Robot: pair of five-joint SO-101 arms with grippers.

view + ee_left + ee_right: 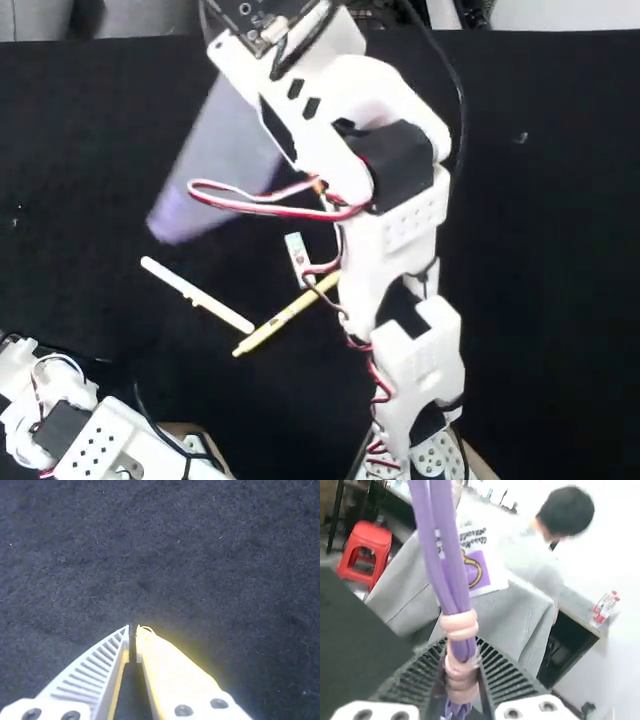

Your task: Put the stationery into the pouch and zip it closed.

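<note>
Held up in the right pincer [461, 655], clenched on a pink-trimmed end: the purple pouch [215, 160], seemingly clear of the desk at the far left, long axis slanting down toward the near left. Nearer, flat and well apart from that pincer: a white pen [195, 294] and a yellow pencil [285, 316], near ends almost meeting in a V, and a small pale piece [296, 248] just beyond. Probably closer to these: the left pincer [134, 632], pressed closed on nothing, low at the near left. Underneath, a black cloth-covered desk [540, 250]; beyond it, a red stool [365, 545].
</note>
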